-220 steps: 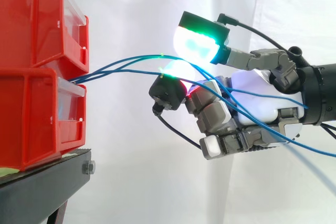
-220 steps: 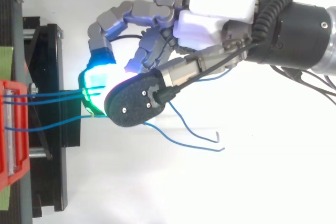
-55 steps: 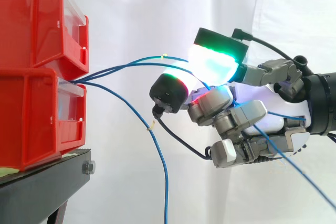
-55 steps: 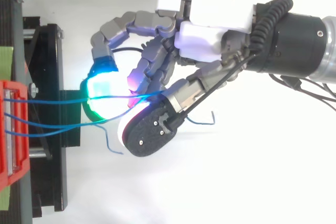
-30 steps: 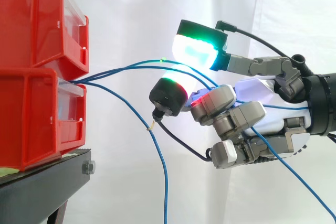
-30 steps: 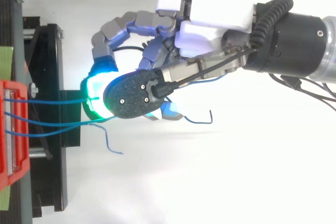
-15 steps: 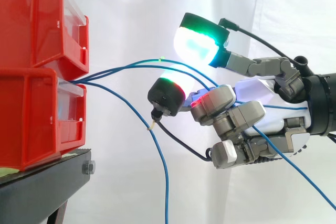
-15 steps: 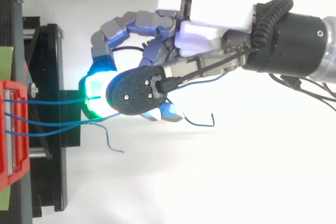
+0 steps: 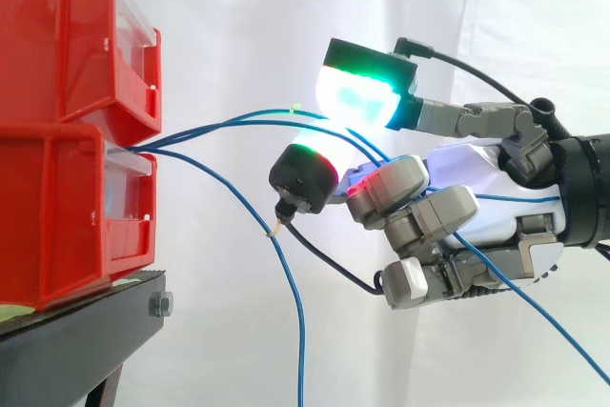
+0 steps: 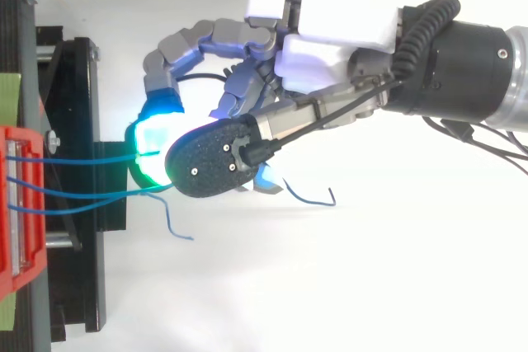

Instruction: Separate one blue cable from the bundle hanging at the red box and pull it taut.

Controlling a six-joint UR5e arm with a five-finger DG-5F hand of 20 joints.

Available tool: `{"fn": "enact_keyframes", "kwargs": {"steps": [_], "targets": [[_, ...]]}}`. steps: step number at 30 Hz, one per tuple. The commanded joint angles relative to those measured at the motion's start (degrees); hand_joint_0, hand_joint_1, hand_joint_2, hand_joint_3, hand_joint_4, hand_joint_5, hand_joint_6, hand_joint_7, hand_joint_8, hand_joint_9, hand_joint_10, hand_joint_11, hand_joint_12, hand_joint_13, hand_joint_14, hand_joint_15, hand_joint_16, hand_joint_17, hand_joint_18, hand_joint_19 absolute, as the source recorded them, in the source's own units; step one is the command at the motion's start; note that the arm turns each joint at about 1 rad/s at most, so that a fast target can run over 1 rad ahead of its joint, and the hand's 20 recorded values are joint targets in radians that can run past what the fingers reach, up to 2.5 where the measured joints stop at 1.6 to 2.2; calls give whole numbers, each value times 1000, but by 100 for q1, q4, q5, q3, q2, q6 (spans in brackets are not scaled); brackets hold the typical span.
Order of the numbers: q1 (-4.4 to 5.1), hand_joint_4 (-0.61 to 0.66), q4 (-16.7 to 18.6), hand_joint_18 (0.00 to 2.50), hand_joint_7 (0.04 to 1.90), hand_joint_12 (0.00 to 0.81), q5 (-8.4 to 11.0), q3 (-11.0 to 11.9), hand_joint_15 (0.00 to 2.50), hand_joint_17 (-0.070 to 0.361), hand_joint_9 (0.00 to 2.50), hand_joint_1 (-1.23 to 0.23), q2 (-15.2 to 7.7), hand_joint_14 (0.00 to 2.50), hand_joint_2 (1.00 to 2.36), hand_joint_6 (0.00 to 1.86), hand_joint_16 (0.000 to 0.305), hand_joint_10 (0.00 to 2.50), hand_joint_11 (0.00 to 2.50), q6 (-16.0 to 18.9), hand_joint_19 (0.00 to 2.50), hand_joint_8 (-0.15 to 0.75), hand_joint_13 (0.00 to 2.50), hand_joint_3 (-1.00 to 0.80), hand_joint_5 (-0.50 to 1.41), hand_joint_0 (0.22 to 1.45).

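Observation:
Three thin blue cables come out of the lower red bin (image 9: 57, 216). Two blue cables (image 9: 238, 121) arch rightward into my hand (image 9: 481, 207), passing between the raised green-glowing thumb pad (image 9: 360, 92) and a red-lit fingertip (image 9: 303, 176). They then run in behind the curled fingers; one comes out below and trails to the lower right. The thumb stands clear above them. A third blue cable (image 9: 286, 264) hangs loose from the bin. From above, the cables (image 10: 82, 195) run from the bin (image 10: 16, 204) to the hand (image 10: 330, 47).
An upper red bin (image 9: 57, 35) sits on the lower one, both on the black stand (image 9: 86, 331). A white curtain hangs behind. Loose cable ends (image 10: 175, 227) curl below the hand in the top view.
One cable has dropped out of the hand and hangs from the bin. The thumb still stands clear above the fingertip. In the last second the hand barely moves.

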Motion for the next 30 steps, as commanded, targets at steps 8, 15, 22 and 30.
{"fn": "enact_keyframes", "kwargs": {"steps": [8, 15, 22, 30], "targets": [[5, -157, 0, 957, 1220, 442, 0, -12, 1130, 134, 1198, -779, -1, 24, 1017, 858, 60, 17, 1323, 0, 723, 301, 1134, -25, -149, 591], [5, 48, 0, 860, 1191, 414, -9, -12, 1137, 123, 1129, -692, -1, 27, 1002, 783, 55, 21, 1310, 0, 785, 286, 1071, -474, -152, 537], [5, 62, 0, 861, 1181, 411, -9, -12, 1129, 125, 1136, -661, 8, 26, 1000, 772, 55, 20, 1319, 0, 785, 287, 1073, -500, -147, 534], [-4, -44, 0, 883, 1251, 417, -9, -12, 1121, 126, 1155, -728, -1, 27, 1020, 833, 56, 20, 1327, 0, 758, 289, 1092, -141, -149, 573]]}}
